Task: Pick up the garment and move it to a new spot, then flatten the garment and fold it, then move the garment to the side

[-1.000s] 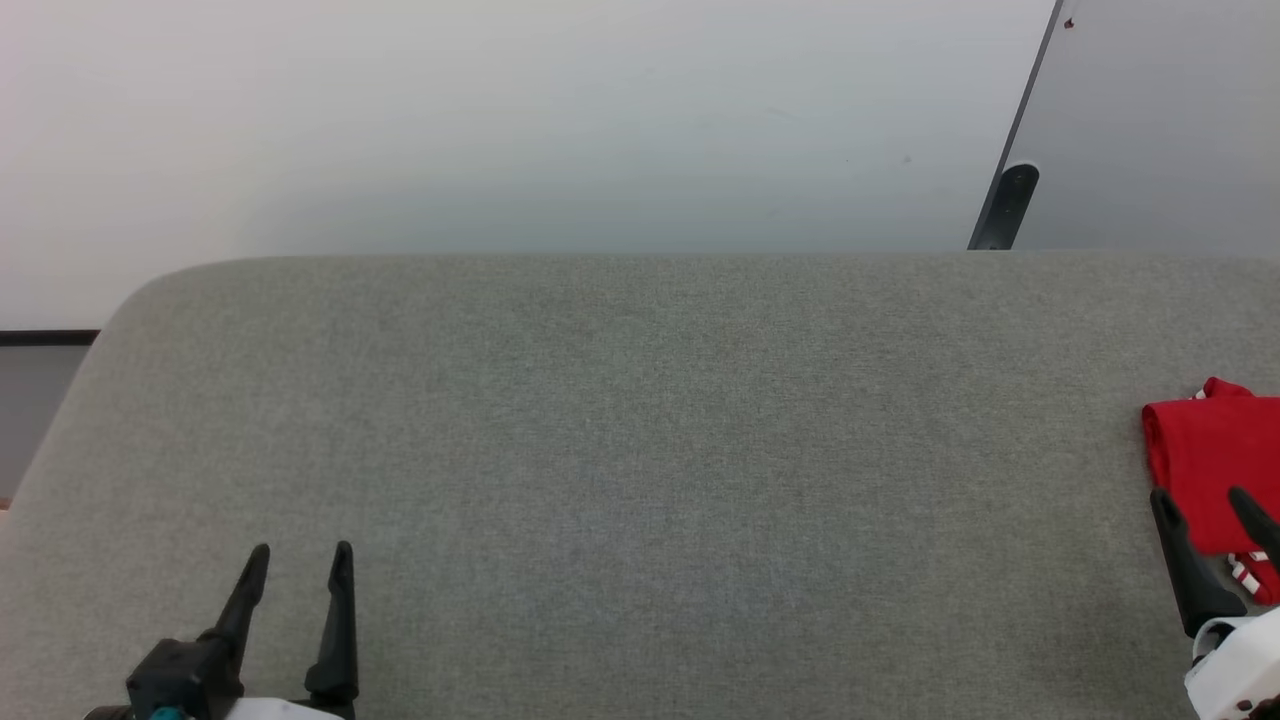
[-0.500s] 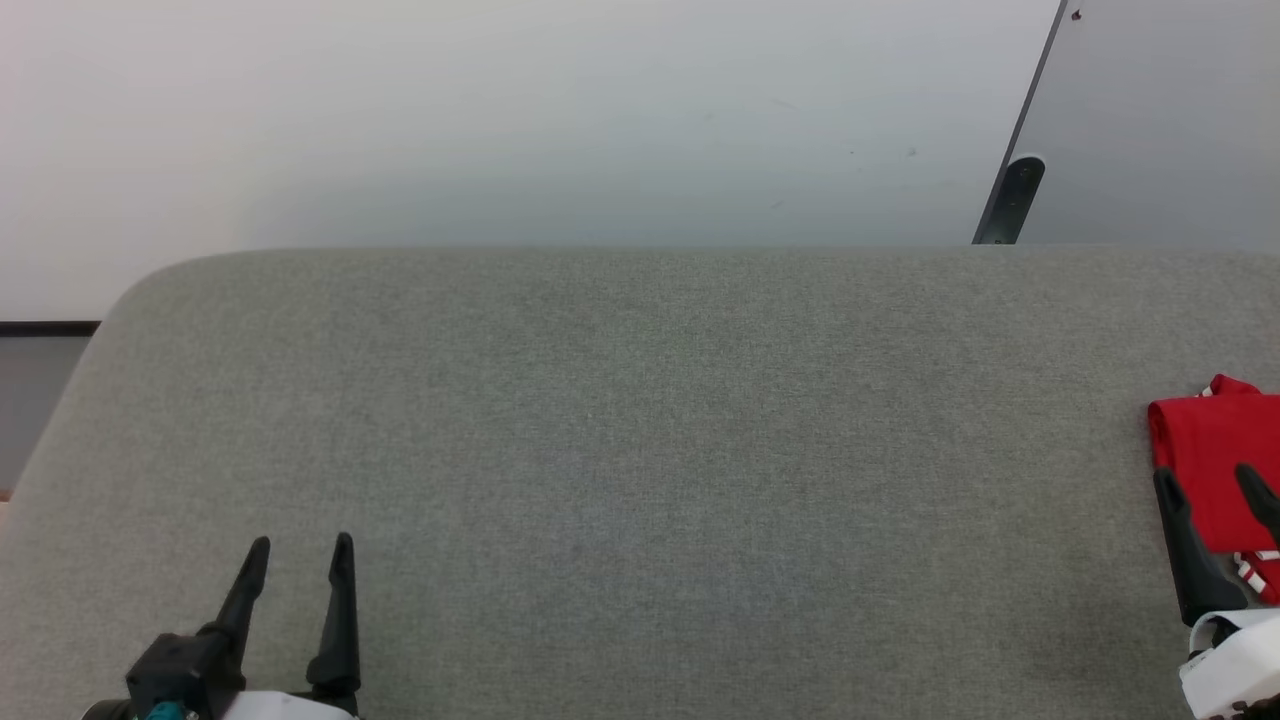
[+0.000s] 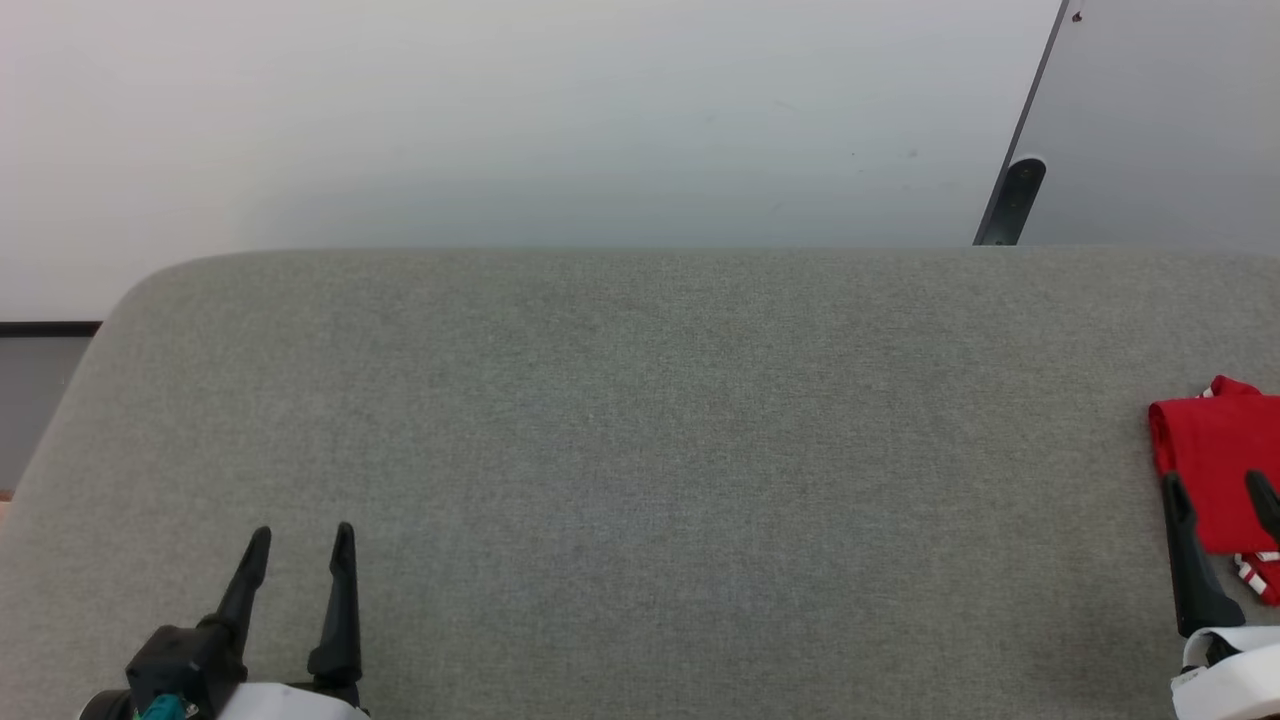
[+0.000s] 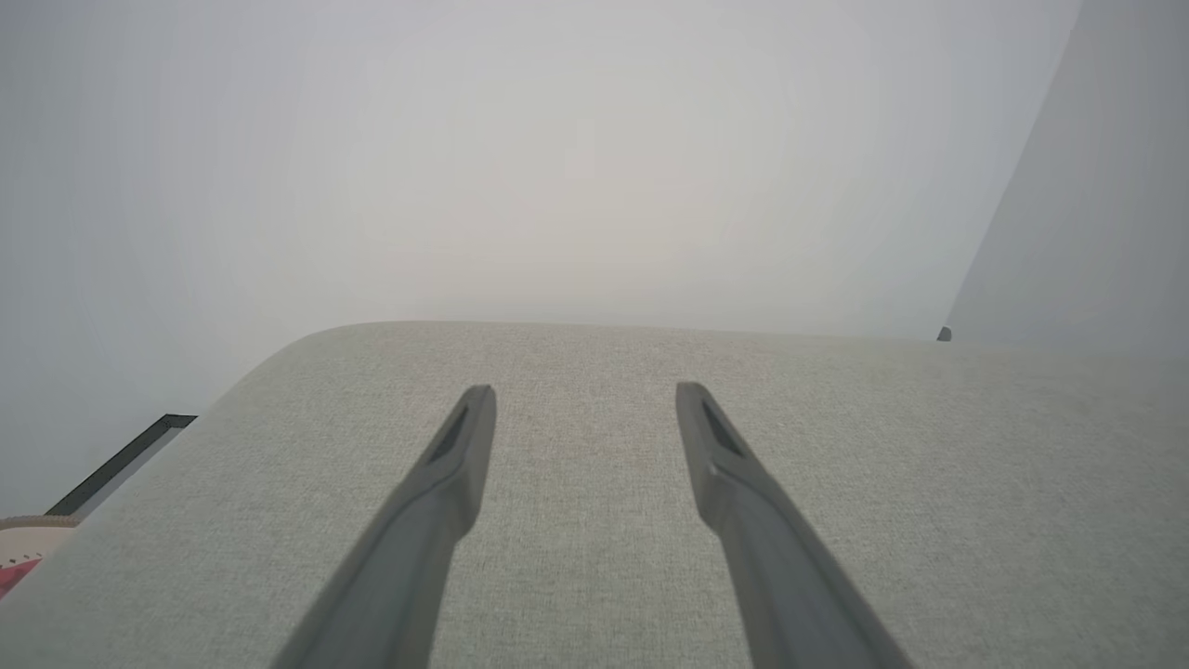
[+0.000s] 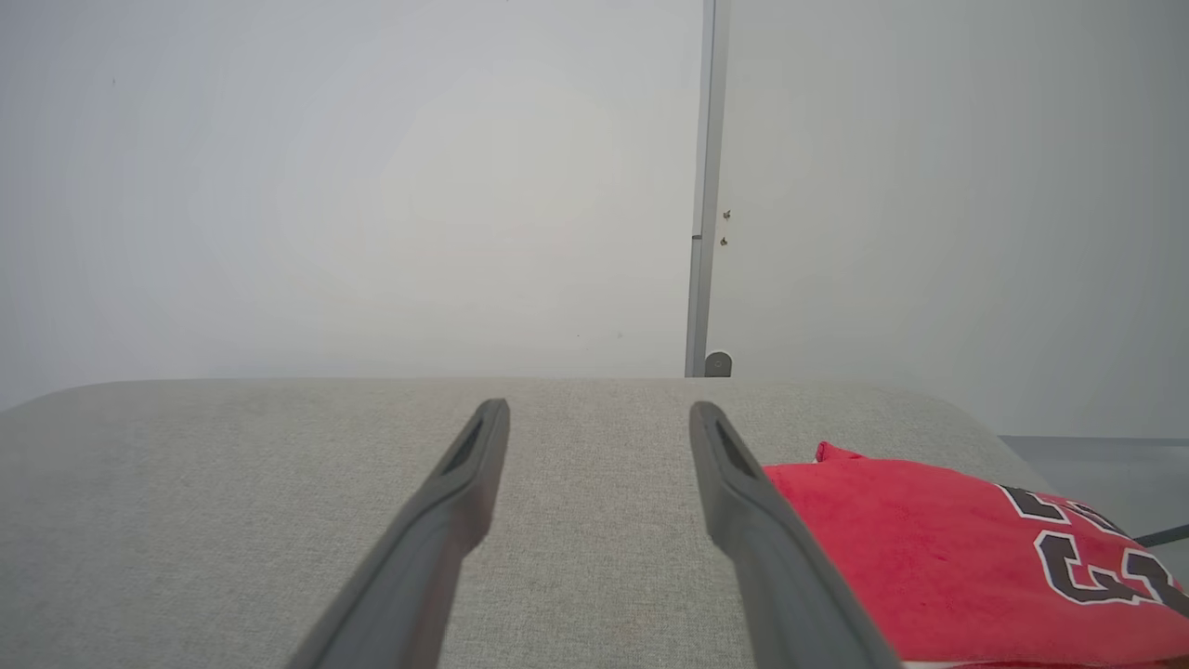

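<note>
The garment (image 3: pixel 1215 460) lies folded at the far right of the grey padded surface (image 3: pixel 640 450), bright red with red-and-white striped trim at its near corner. The right wrist view shows the garment (image 5: pixel 938 548) with black, white-edged lettering, lying just right of my right fingers. My right gripper (image 3: pixel 1220 490) is open, its fingertips at the garment's left edge, nothing between them; in its own view the right gripper (image 5: pixel 599 413) frames bare surface. My left gripper (image 3: pixel 300 540) stands open over bare surface at the lower left, also seen as the left gripper (image 4: pixel 585 395).
A pale wall rises behind the surface's rounded far edge. A dark post with a rounded foot (image 3: pixel 1010 200) slants down at the upper right. A dark floor strip (image 3: pixel 50 328) shows past the left corner.
My right gripper has risen slightly and turned a little. The left gripper has edged a little forward. The garment lies as before.
</note>
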Tool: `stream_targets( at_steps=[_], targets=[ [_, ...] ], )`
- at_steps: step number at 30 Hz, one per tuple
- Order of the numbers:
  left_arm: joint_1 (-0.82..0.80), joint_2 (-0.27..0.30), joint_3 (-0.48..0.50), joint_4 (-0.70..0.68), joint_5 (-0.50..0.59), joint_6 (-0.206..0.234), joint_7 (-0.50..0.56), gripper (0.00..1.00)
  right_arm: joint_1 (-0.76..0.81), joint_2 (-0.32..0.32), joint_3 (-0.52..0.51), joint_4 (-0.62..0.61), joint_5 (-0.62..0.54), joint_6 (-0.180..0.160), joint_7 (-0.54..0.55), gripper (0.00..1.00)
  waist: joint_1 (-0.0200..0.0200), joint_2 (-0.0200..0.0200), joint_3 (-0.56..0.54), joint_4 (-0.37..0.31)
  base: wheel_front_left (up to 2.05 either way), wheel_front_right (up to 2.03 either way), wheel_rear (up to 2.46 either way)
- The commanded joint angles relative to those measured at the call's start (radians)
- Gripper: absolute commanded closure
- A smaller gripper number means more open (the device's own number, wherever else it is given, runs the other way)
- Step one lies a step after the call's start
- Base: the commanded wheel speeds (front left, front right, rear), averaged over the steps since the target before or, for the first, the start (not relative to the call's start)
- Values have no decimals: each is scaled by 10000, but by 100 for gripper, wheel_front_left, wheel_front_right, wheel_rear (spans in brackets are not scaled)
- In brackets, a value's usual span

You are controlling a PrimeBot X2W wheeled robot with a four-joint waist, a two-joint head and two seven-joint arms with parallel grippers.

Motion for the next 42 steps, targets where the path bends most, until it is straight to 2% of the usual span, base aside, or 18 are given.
stream_targets(
  at_steps=[1, 28, 37, 38, 42],
  targets=[
    [-82, 9, 9, 38, -39, -13, -35, 0, 23, 46, 20, 45, -25, -7, -84, 0, 0, -1, 6, 8, 0, 0, 0],
    [-197, 46, 31, 168, 87, -170, -104, 0, -92, 73, 204, 226, 65, -7, -63, 0, 0, -1, 50, 95, 0, 0, 0],
    [-211, 24, 39, 167, 66, -352, -106, 0, -89, 89, 257, 202, 130, -7, -45, 0, 0, -1, 105, 85, 0, 0, 0],
    [-180, 29, 23, 174, 32, -349, -69, 100, -24, 86, 251, 211, 29, 0, -75, 100, 0, -1, 107, 86, 0, 0, 0],
    [2, -219, -73, 485, -7, -370, 2, 100, 101, 297, 311, 560, 34, 2, -71, 100, 0, -1, 112, 85, 0, 0, 0]
  ],
)
